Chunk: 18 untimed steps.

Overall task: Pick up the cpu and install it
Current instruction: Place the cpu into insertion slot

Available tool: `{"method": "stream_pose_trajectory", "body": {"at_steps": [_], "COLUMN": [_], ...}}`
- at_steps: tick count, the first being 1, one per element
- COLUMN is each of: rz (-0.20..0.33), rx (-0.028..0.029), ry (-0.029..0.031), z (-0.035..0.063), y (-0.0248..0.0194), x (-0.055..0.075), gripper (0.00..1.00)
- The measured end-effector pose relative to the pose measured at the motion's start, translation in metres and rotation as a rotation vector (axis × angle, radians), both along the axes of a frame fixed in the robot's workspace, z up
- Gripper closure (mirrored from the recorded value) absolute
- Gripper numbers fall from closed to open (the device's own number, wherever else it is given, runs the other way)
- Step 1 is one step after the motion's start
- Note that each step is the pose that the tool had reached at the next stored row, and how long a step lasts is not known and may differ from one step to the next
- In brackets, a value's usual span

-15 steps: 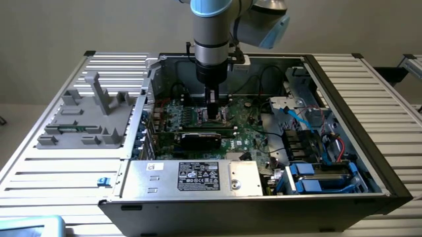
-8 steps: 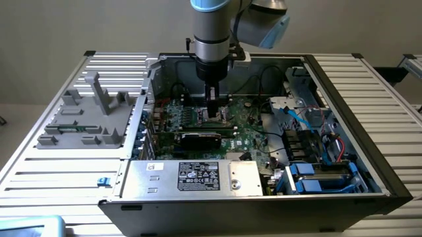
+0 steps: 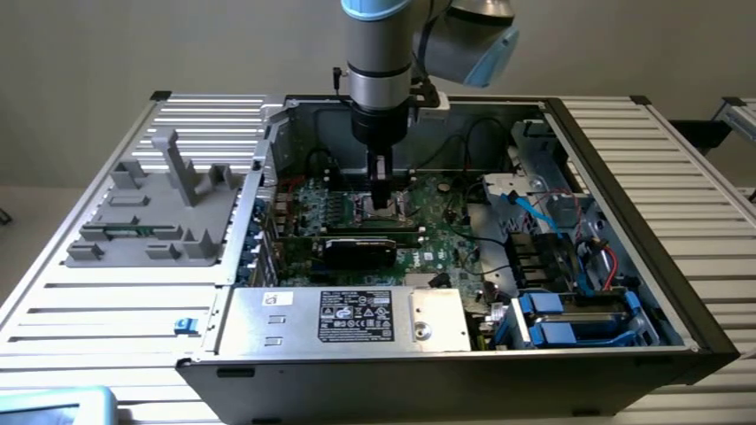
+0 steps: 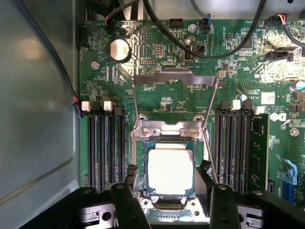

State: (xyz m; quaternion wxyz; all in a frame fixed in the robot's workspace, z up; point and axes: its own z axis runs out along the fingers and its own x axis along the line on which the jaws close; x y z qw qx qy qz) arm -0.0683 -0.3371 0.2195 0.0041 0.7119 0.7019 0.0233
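The cpu (image 4: 170,171), a small square chip with a shiny silver top and a thin green rim, lies flat in the motherboard socket (image 4: 143,143). The socket's metal load plate (image 4: 174,79) is swung up and away from it. My gripper (image 4: 169,174) hangs straight above the chip, with one black finger (image 4: 133,179) on each side of it and a slim gap to the chip's edges. In the exterior view the gripper (image 3: 381,202) reaches down into the open computer case, over the middle of the green board.
Memory slots (image 4: 105,148) flank the socket on both sides, and black cables (image 4: 209,52) loop above it. In the exterior view, a silver box with a white label (image 3: 354,319) fills the case's near side. A grey plastic fixture (image 3: 159,208) stands on the slatted table at that view's left.
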Motion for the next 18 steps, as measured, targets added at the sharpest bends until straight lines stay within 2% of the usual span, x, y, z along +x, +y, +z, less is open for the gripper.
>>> {"method": "stream_pose_trajectory", "body": {"at_steps": [1, 3, 6, 7, 8, 10, 14, 15, 16, 18], "rz": [0.000, 0.000, 0.000, 0.000, 0.000, 0.000, 0.000, 0.000, 0.000, 0.000], "rx": [0.0001, -0.0005, -0.0001, -0.0001, -0.0002, 0.0001, -0.0001, -0.0019, -0.0038, -0.0034], "ry": [-0.0001, 0.0003, 0.0001, 0.0001, 0.0001, -0.0001, 0.0001, 0.0002, 0.0005, 0.0002], "z": [0.0001, 0.0009, 0.0017, 0.0020, 0.0023, 0.0024, 0.0026, 0.0027, 0.0043, 0.0098], "y": [0.0000, -0.0001, -0.0001, -0.0001, -0.0001, 0.0000, -0.0001, -0.0001, -0.0002, -0.0001], "x": [0.0000, -0.0001, 0.0000, 0.0000, 0.0000, 0.0000, 0.0000, 0.0000, 0.0000, 0.0000], "gripper": [0.46, 0.58, 0.64, 0.76, 0.76, 0.88, 0.89, 0.89, 0.89, 0.89]}}
